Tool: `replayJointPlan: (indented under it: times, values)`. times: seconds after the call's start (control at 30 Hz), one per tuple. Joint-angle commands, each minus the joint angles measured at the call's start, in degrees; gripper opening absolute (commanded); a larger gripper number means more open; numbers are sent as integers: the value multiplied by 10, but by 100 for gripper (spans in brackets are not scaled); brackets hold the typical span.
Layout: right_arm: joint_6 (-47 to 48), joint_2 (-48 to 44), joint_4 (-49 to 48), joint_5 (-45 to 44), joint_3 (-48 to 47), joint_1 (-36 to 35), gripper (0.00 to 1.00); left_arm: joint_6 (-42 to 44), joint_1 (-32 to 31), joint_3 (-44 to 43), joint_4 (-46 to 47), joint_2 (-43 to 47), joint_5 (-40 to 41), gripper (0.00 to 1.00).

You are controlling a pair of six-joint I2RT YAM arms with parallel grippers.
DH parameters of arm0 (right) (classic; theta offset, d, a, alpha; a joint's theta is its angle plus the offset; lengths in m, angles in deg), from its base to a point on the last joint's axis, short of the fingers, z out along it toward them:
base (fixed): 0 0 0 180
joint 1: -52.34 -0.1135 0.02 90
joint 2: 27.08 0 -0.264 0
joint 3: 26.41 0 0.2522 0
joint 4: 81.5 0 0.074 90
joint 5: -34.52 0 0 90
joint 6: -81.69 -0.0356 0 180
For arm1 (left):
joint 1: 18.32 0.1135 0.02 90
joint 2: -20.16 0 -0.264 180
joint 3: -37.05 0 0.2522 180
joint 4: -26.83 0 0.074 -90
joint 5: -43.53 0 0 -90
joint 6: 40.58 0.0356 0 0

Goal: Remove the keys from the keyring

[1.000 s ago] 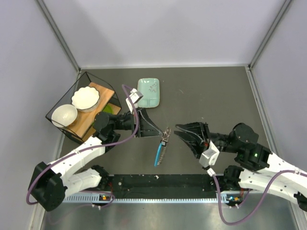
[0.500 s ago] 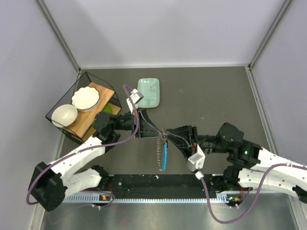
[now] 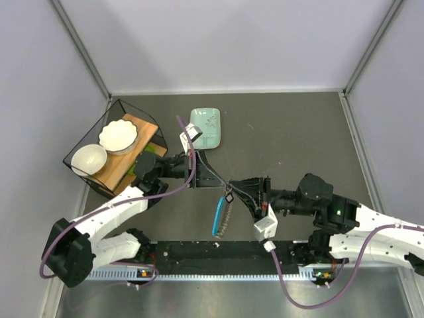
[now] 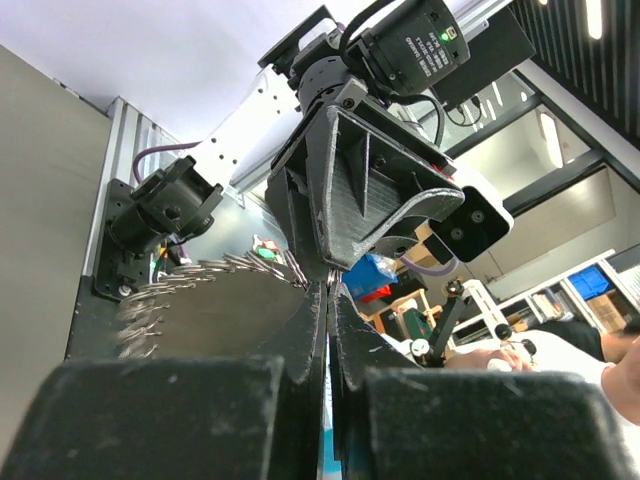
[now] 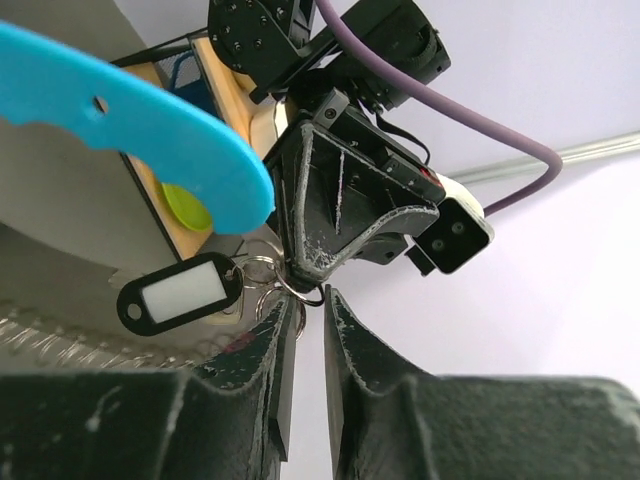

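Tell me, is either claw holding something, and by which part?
The left gripper pinches the keyring by its thin metal ring; its blue tag hangs free. The right gripper, slightly open, holds nothing.

Right tool [image 5: 310, 300] tips slightly apart at keyring [image 5: 268, 276]; left tool [image 5: 306, 268] pinching it opposite.

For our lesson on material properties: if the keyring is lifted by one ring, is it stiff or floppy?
Probably floppy: the keyring is loosely linked rings, with the blue tag and black label dangling separately. Likely to swing and twist, since the left gripper pinches just one point. Seemingly light: thin wire, small beside the fingers.
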Motion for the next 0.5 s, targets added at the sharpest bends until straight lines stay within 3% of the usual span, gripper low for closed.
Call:
replayJointPlan:
  times: [0.0,0.07,0.33,0.47]
  values:
    - [17,1,-23,-2,3,-19,13,-27,0,-7,19,-15,12,0]
    - [23,3,-24,-3,5,-22,0,-35,2,-6,21,-23,11,0]
    - [22,8,-9,7,7,-31,0,-112,11,1,93,-56,12,0]
    - [19,16,13,-6,3,-44,3,-113,11,-4,83,-61,7,0]
